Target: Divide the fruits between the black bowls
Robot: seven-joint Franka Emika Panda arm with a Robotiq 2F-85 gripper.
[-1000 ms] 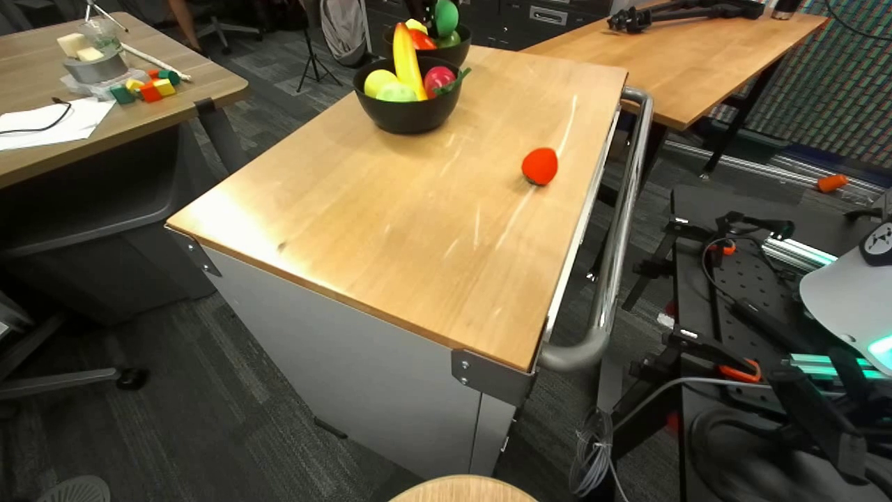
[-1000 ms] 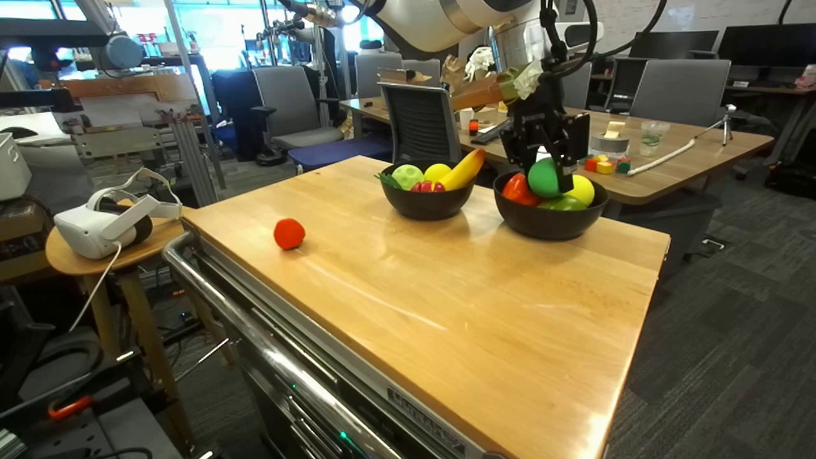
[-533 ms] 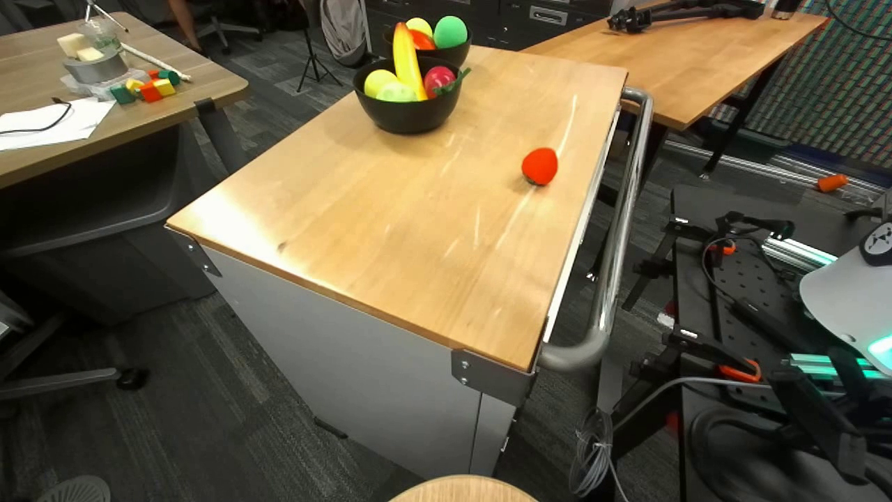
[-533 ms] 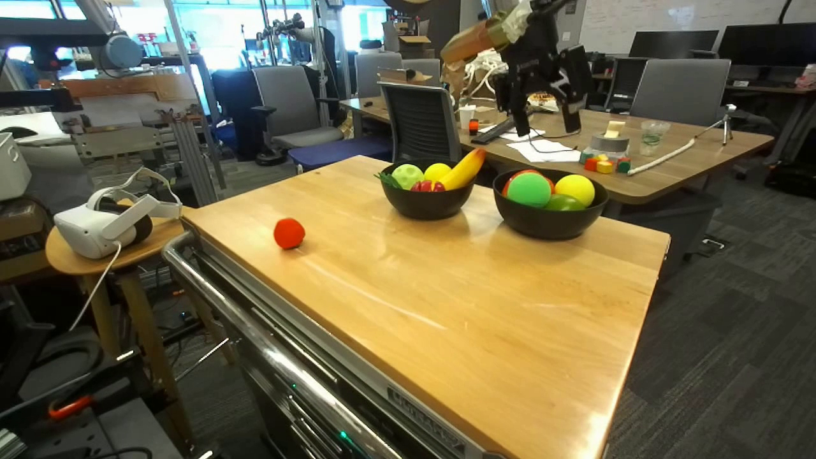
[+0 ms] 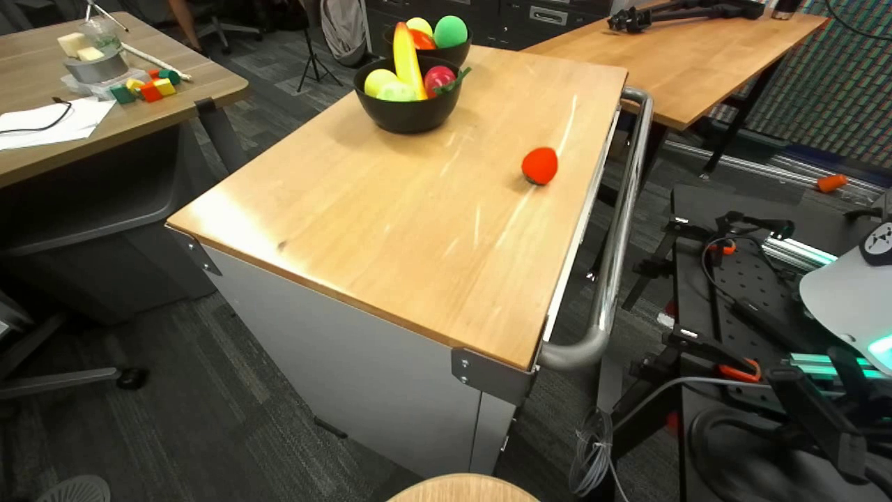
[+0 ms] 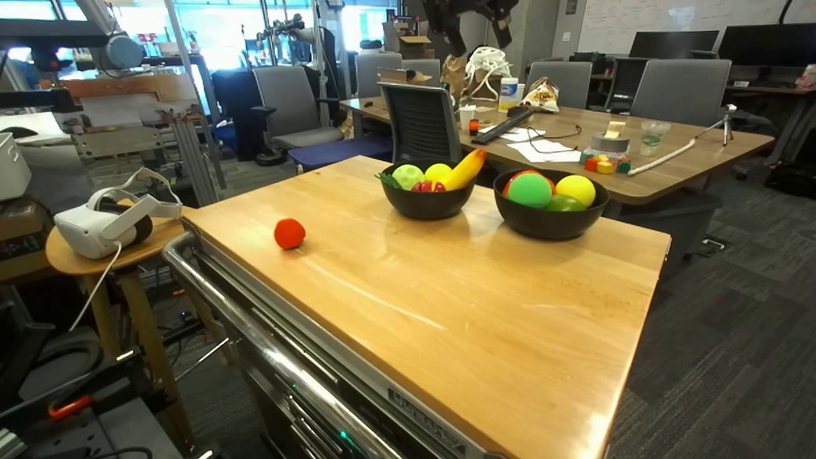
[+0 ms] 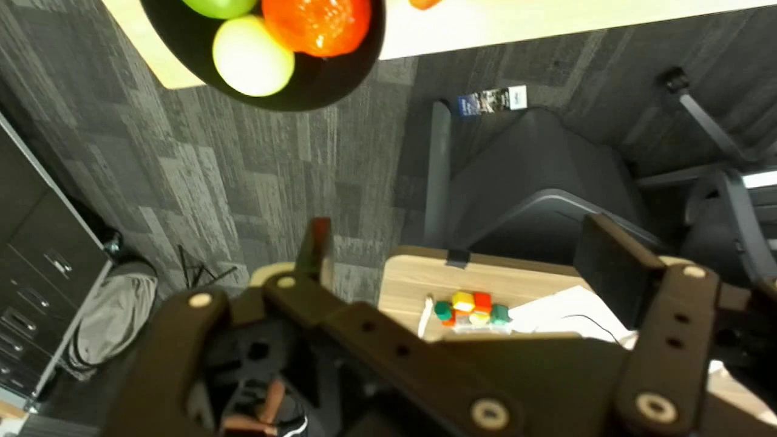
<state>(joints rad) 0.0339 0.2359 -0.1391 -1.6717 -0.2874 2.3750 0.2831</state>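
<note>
Gripper (image 6: 481,46) hangs high, jaws spread wide with nothing between them, well apart from everything on the wooden top (image 6: 408,287). Metal rail (image 5: 578,354) runs along one edge of it.

Near each other, not touching: one black bowl (image 6: 428,207) holds a banana (image 6: 466,169), a pale green fruit (image 6: 407,176), a yellow fruit (image 6: 438,171) and a red fruit (image 5: 439,78); the other black bowl (image 6: 549,224) holds a green ball (image 6: 530,190), a yellow ball (image 6: 575,190), a green piece (image 6: 566,203) and a red-orange piece (image 7: 318,25).

Loose: strawberry-like piece (image 5: 539,165), on the wood near the rail edge, outside both bowls. Likely the last to sort.

Handling, by guess: toy-light, fairly firm, not fragile; skin looks matte, so little slip expected. Sides taper; a pinch set too high may squeeze it loose. Best hold: from straight above, jaws low, astride the widest part.

Edges: a nudge toward the rail could roll it off. Bare wood stretches between piece and bowls, room enough to carry. Banana tip rises above its rim; cross higher than that.
</note>
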